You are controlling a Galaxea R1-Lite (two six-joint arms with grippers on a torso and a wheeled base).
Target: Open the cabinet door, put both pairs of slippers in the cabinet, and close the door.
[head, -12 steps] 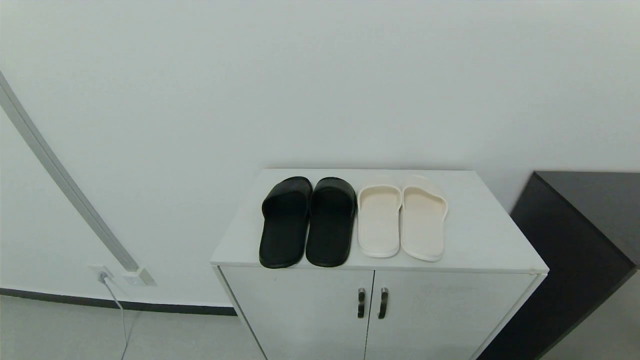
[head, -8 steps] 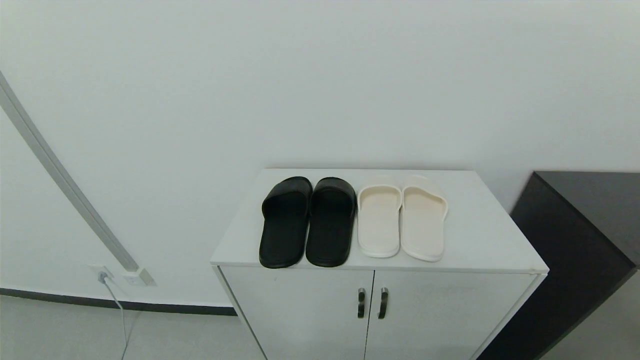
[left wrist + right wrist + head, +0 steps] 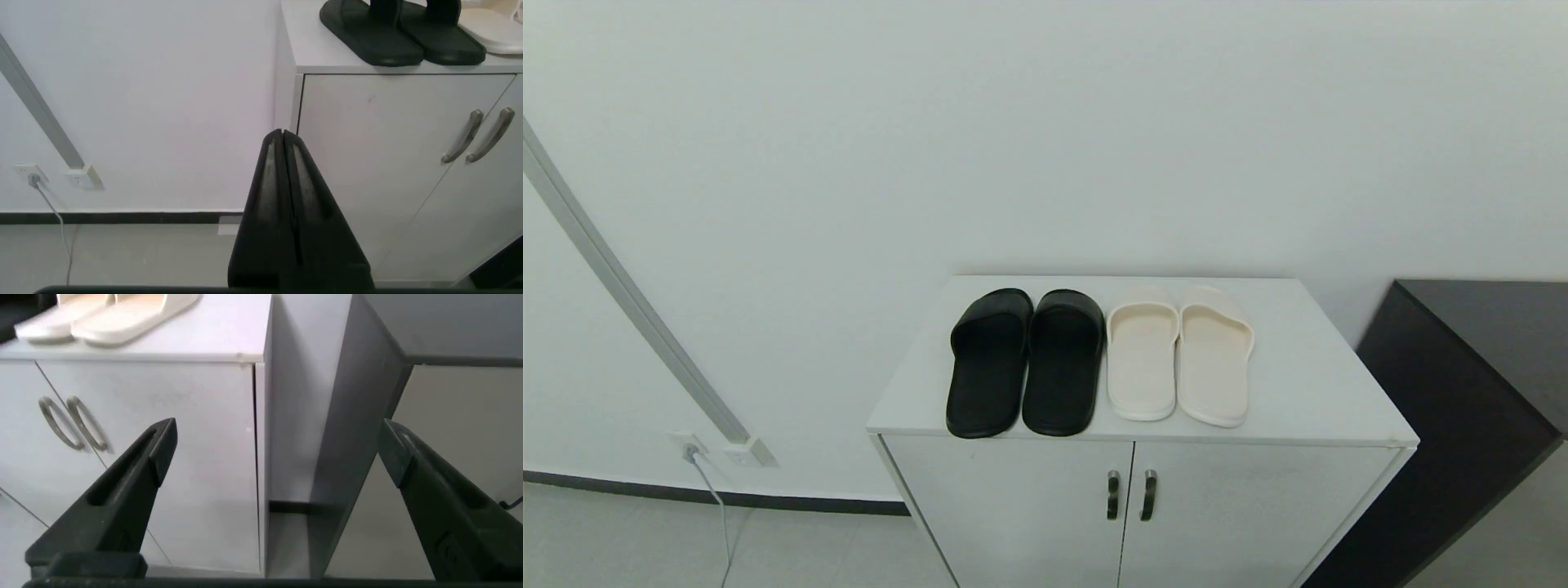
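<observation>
The left gripper [image 3: 283, 139], of matte black plastic, is clenched: its two flat, tapered fingers are pressed together with nothing between them. It hangs low before the left front corner of the tall white cabinet [image 3: 368, 163], apart from it. The right gripper [image 3: 276, 445] is released, with its two black fingers spread wide and nothing in them. It is low before the right front corner of the cabinet and does not touch it.

The cabinet has smooth white panels with straight, sharp edges. Both doors are closed, with only a thin seam between them. Two curved metal handles [image 3: 1112, 495] stand upright just beside this seam, one on each door.

Both pairs of slippers lie on the flat cabinet top, toes toward the wall. The black rubber slippers with broad straps [image 3: 988, 367] are on the left half, heels at the very front edge. The smooth cream slippers [image 3: 1143, 363] lie close against them on the right, heels a little behind the edge. The top is bare at both ends, more so on the right.

Left of the cabinet there is open pale floor [image 3: 605, 539]. On the white wall are a grey slanted strip [image 3: 629, 302] and a wall socket [image 3: 690, 447] with a thin white cable [image 3: 719, 506]. On the right a dark matte cabinet [image 3: 1445, 408] stands near, leaving a narrow gap
</observation>
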